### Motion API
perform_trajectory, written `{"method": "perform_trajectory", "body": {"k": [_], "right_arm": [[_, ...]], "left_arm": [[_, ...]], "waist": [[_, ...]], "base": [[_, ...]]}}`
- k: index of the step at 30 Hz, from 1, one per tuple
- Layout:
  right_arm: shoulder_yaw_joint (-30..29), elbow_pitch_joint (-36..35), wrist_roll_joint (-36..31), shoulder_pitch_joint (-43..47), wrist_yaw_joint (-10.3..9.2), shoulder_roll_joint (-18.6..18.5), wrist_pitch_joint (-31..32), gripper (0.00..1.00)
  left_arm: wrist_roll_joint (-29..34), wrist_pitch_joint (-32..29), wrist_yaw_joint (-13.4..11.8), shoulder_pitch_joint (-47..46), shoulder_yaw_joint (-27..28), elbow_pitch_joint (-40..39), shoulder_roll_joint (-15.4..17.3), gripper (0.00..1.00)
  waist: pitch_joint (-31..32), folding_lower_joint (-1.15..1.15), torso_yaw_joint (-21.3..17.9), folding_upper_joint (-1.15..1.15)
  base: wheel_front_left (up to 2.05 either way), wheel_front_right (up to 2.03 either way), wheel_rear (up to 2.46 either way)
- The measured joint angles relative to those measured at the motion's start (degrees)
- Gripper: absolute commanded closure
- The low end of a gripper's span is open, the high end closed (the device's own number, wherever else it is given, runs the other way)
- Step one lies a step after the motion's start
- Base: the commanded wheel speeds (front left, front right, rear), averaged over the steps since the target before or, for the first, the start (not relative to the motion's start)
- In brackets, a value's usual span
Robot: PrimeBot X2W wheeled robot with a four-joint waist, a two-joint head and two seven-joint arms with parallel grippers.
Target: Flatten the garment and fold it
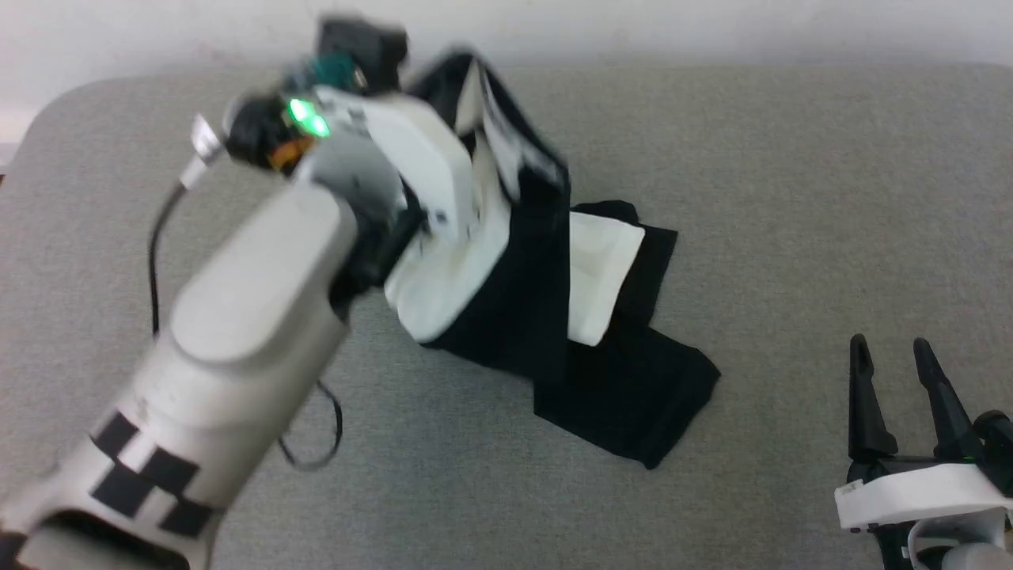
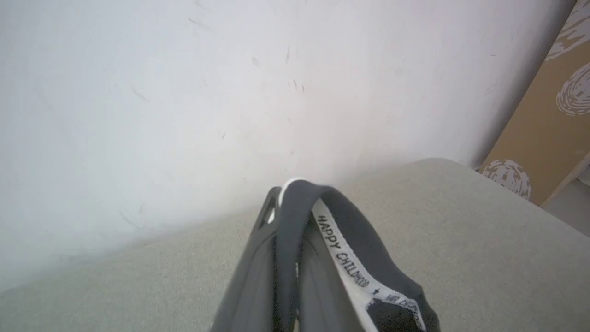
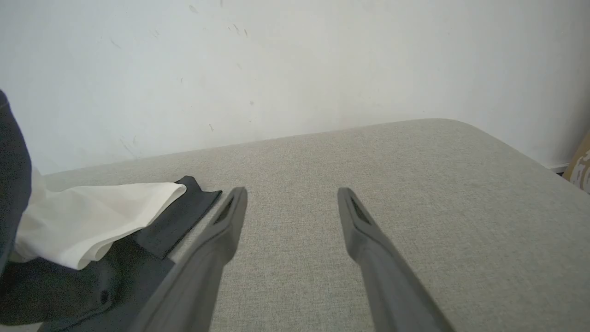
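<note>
A: Left end effector, quick?

B: Left end effector (image 2: pixel 275 207) is pinched fully closed on the garment (image 2: pixel 341 221). The black neckline is looped over its tips, with the white neck tape (image 2: pixel 343 258) reading "HAPPY CHILDHOOD" running down beside them.

A: And from the head view?

B: The left arm reaches up and across from the lower left. The garment (image 1: pixel 522 317) hangs from the grip near the far edge of the grey surface (image 1: pixel 791 198). Its upper part is raised and motion-blurred. The rest trails down to a crumpled heap, white panel folded between black parts, with a black piece lying flat at the near-right end.

A: Right side?

B: Right end effector (image 1: pixel 886 352) sits at the lower right with its fingers spread wide and nothing between them. In that view it's well apart from the garment. In the right wrist view the right end effector (image 3: pixel 290 198) has bare surface in its gap, and the garment (image 3: pixel 92 221) lies off to the view's left, its black edge just beside one finger.

A: Touching?

B: No.

A: Background?

B: Pale wall (image 2: pixel 184 92) behind the surface, a brown panel (image 2: pixel 553 115) with white swirls at the corner, and a black cable (image 1: pixel 154 261) alongside the left arm.
</note>
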State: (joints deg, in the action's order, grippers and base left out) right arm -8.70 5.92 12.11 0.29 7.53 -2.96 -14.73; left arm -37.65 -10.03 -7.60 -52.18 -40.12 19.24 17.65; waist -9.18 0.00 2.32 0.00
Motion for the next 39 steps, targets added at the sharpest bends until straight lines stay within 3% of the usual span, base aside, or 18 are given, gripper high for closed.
{"method": "perform_trajectory", "body": {"k": [6,15,18,21,26,29,34,39], "right_arm": [[-0.02,0.07,0.59,-0.57,0.0,-0.01,0.0,0.0],[1.44,0.23,1.7,-2.13,0.0,-0.01,0.0,0.0],[1.47,0.22,2.05,-2.52,0.0,0.0,0.0,0.0],[0.62,0.18,2.04,-2.5,0.0,0.0,0.0,0.0],[-1.38,0.15,1.93,-2.05,0.0,-0.03,0.0,0.0],[-1.8,0.16,1.46,-1.66,0.0,-0.03,0.0,0.0],[-1.6,0.1,0.94,-1.63,0.0,-0.02,0.0,0.0],[-1.51,0.09,0.43,-1.62,0.0,0.0,0.0,0.0]], "left_arm": [[0.73,2.48,-0.63,-8.96,3.24,0.7,0.05,1.0],[0.37,4.56,-1.26,-10.99,4.12,7.81,-1.48,1.0],[-1.14,4.45,-0.78,-7.66,3.42,10.44,-2.45,1.0],[-2.47,4.21,1.46,-2.7,1.75,9.75,-3.11,1.0],[-4.49,3.87,2.37,6.03,0.81,-0.73,-0.59,1.0],[-5.14,3.02,0.14,12.73,1.04,-10.44,3.45,1.0],[-4.32,1.12,-6.23,21.92,1.69,-25.18,10.23,1.0],[-5.59,-2.36,-11.99,33.74,1.33,-33.45,15.16,1.0]], "waist": [[-1.52,0.0,-2.33,0.0],[-3.92,0.0,-5.91,0.0],[-4.77,0.0,-6.91,0.0],[-5.74,0.01,-7.42,0.0],[-6.49,0.0,-6.73,0.0],[-6.4,0.0,-5.45,0.0],[-5.79,0.0,-2.62,0.0],[-4.69,-0.01,0.14,0.0]], "base": [[0.0,0.0,0.0],[0.0,0.0,0.0],[0.0,0.0,0.0],[0.0,0.0,0.0],[0.0,0.0,0.0],[0.0,0.0,0.0],[0.0,0.0,0.0],[0.0,0.0,0.0]]}}
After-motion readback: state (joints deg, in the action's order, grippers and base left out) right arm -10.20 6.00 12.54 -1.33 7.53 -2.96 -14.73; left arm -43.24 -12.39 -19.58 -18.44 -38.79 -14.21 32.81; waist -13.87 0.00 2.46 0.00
